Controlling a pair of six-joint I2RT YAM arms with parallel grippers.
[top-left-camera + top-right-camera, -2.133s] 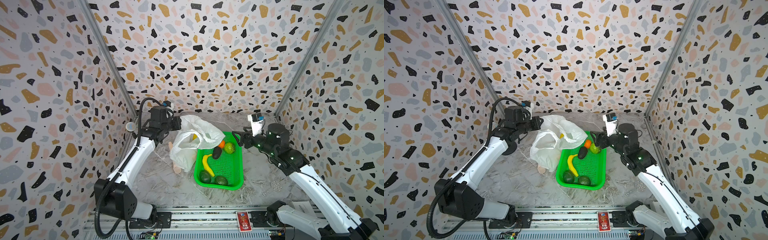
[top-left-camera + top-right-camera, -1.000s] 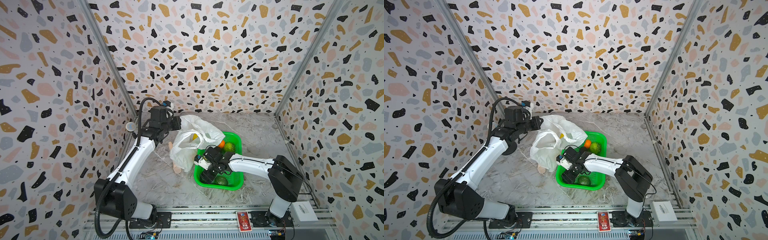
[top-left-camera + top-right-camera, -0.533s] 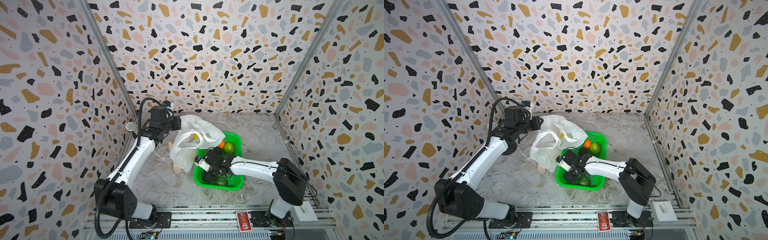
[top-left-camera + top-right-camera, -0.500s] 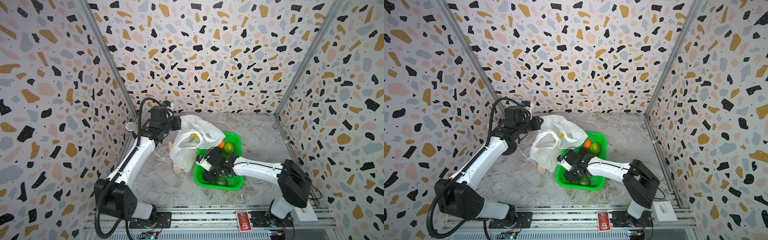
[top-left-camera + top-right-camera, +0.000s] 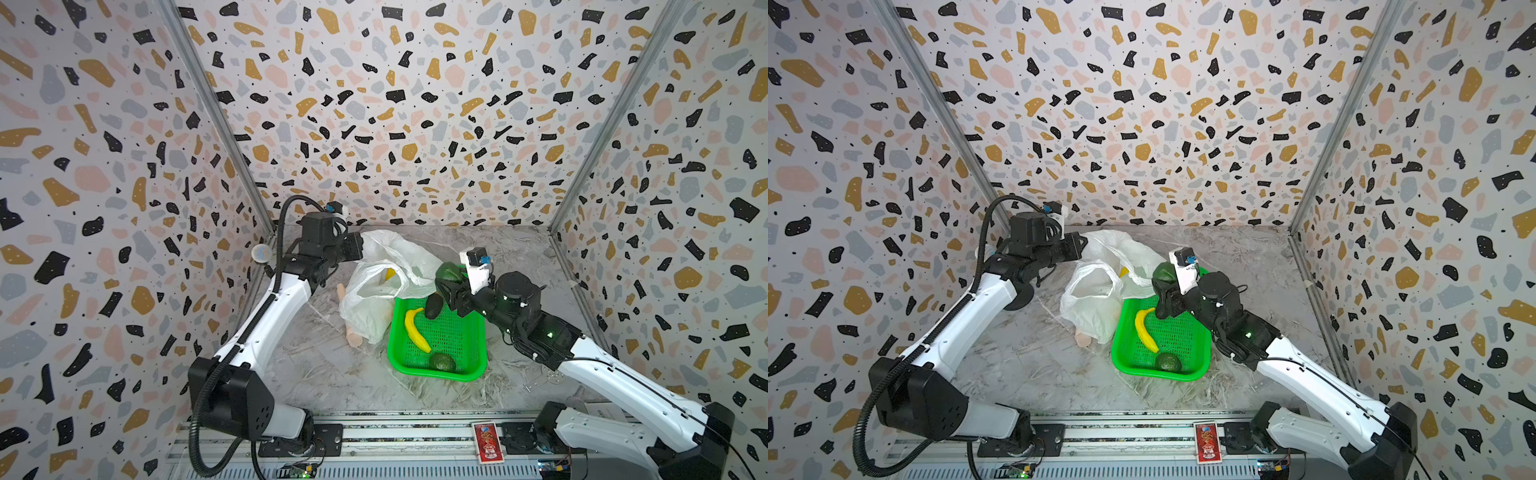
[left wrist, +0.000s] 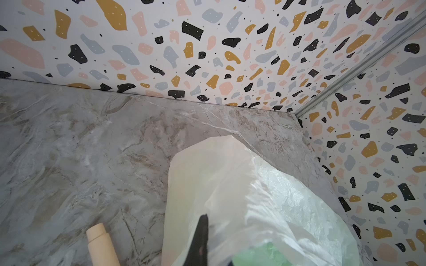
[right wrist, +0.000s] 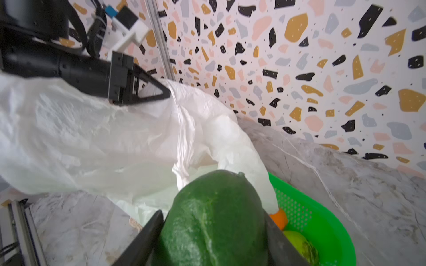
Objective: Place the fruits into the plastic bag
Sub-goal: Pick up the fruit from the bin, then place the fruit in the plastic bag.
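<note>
The plastic bag (image 5: 384,286) (image 5: 1100,291) slumps on the table left of the green basket, its mouth facing the basket. My left gripper (image 5: 358,248) (image 6: 204,218) is shut on the bag's upper rim and holds it raised. A yellow lemon (image 5: 390,273) shows inside the bag. My right gripper (image 5: 451,274) (image 7: 213,214) is shut on a dark green avocado (image 7: 214,221) (image 5: 1165,272), held in the air beside the bag's mouth. In the basket lie a banana (image 5: 415,328), another avocado (image 5: 442,361), a dark fruit (image 5: 434,305), an orange (image 7: 279,217) and a light green fruit (image 7: 299,244).
The green mesh basket (image 5: 478,332) (image 7: 322,221) stands mid-table, touching the bag. A beige wooden stick (image 5: 353,338) (image 6: 101,244) lies under the bag's left side. Terrazzo walls close in the back and both sides.
My right gripper has risen from low in the basket with an avocado, up to beside the bag's mouth. The left arm and the bag have stayed put.
</note>
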